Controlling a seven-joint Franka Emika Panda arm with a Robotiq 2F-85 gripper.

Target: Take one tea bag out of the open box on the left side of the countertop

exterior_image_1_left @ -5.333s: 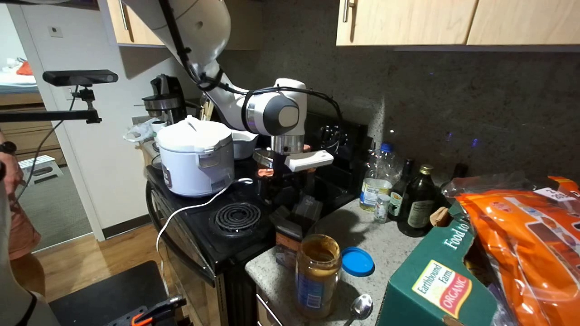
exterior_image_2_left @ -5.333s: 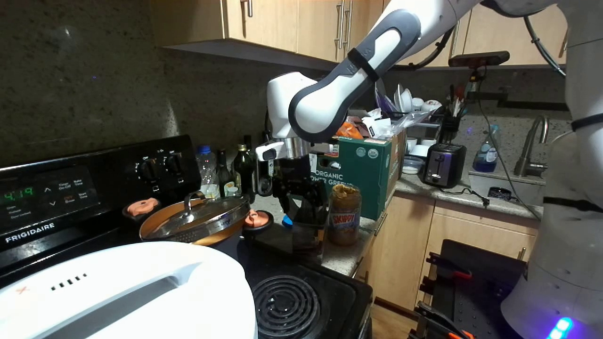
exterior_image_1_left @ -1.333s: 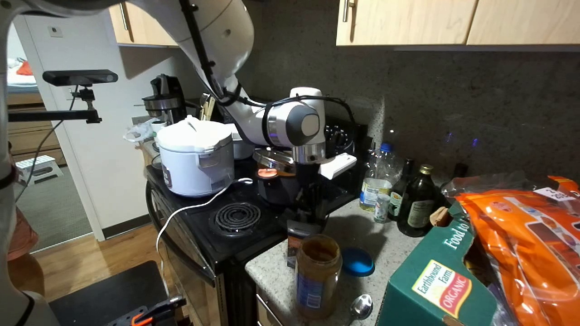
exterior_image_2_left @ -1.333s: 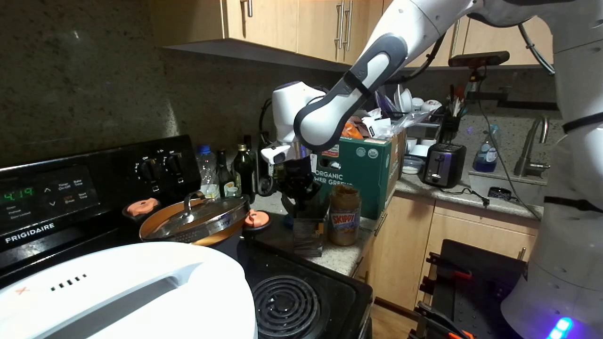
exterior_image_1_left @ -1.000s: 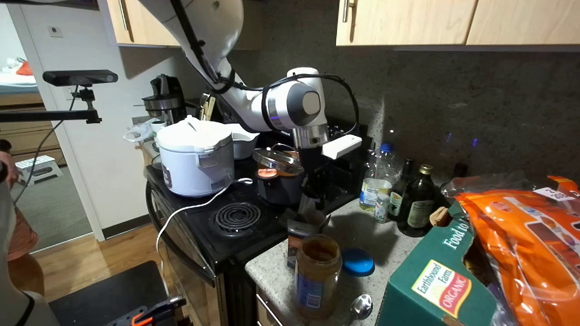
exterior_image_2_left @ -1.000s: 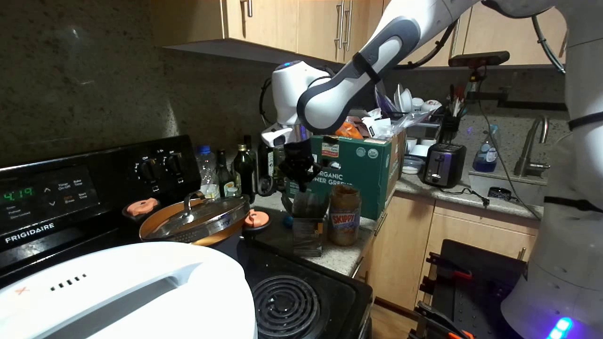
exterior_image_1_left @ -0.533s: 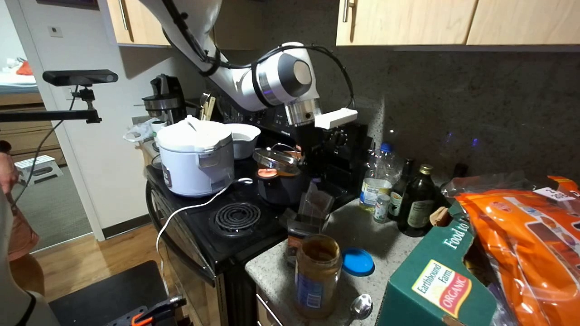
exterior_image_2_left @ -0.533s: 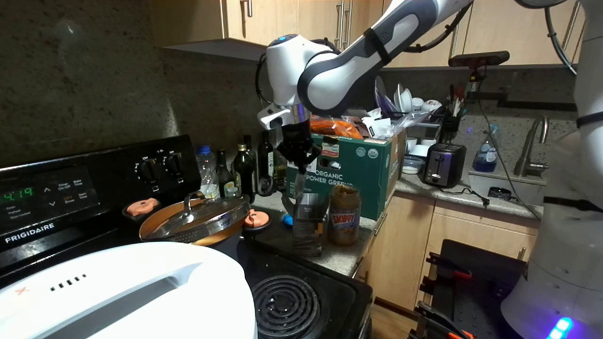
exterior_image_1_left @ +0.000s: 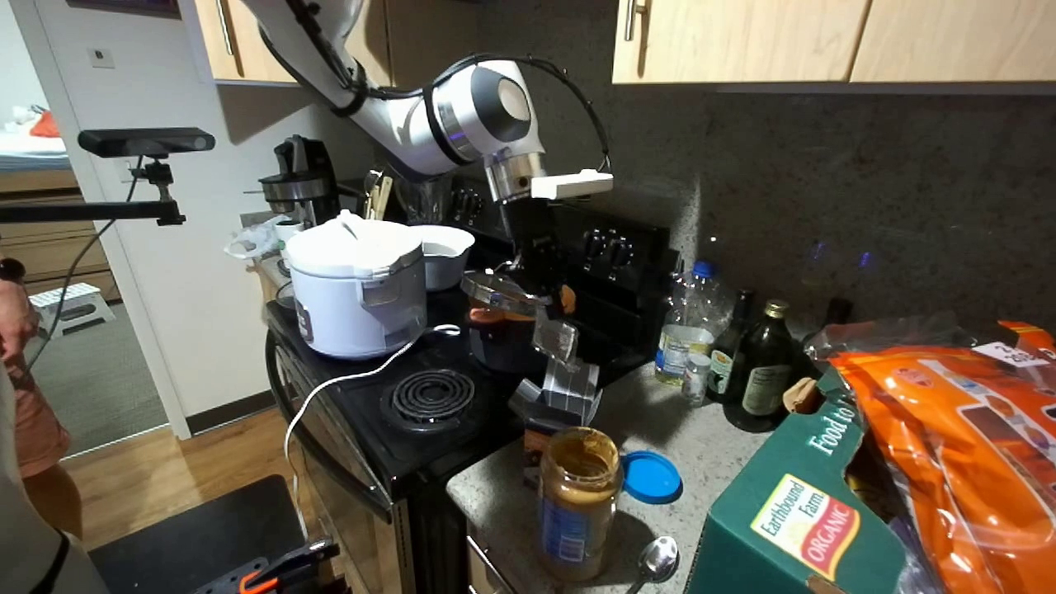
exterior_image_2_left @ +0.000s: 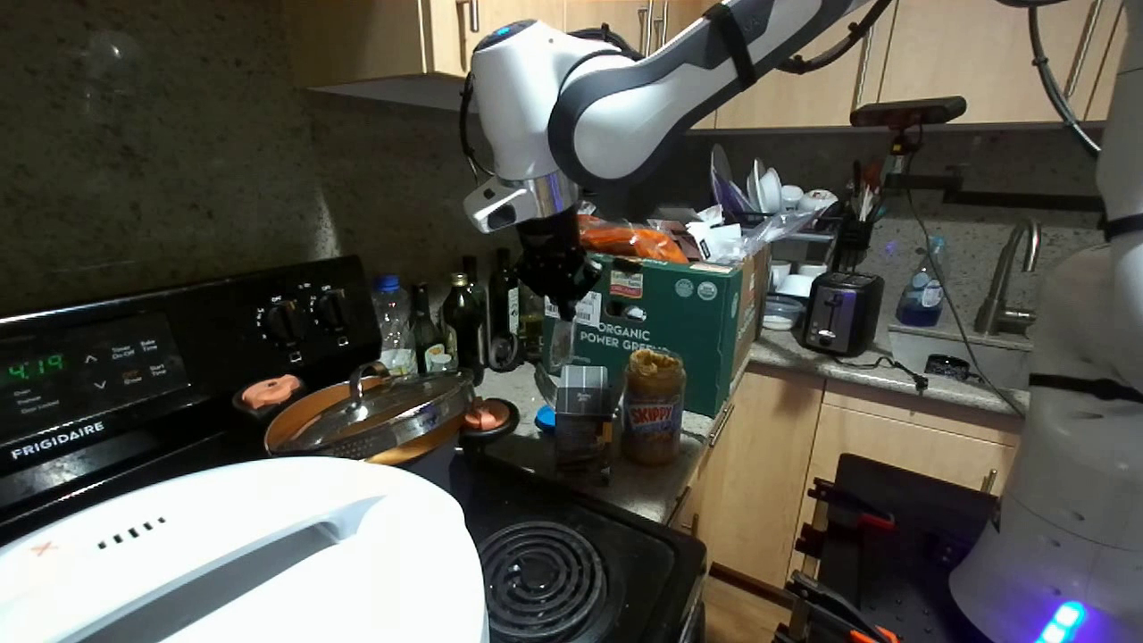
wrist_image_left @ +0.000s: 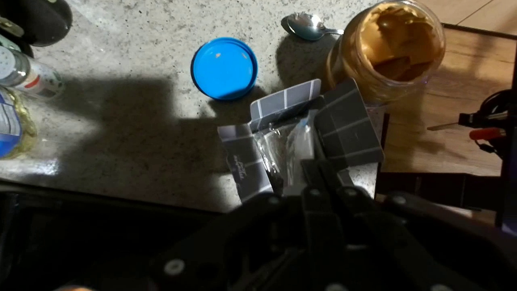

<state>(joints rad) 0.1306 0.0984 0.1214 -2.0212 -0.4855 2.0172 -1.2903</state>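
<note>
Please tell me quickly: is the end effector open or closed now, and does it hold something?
End effector: closed, holding what looks like a tea bag.

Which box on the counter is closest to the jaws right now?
The small dark box with its flaps spread open, just below the shiny packet being held. The big green carton, topped by an orange bag, stands farther along the counter.

In wrist view, one open box [wrist_image_left: 347,129] stood centre frame, one blue lid [wrist_image_left: 225,68] and one spoon [wrist_image_left: 305,26] upper middle, one peanut butter jar [wrist_image_left: 357,68] upper right. In both exterior views, one tea bag [exterior_image_1_left: 557,340] hung from one gripper [exterior_image_1_left: 556,307] mid-frame; one rice cooker [exterior_image_1_left: 359,289] stood left; one green carton [exterior_image_2_left: 670,326] right; one pot [exterior_image_1_left: 502,345], two orange handles [exterior_image_2_left: 271,391].
</note>
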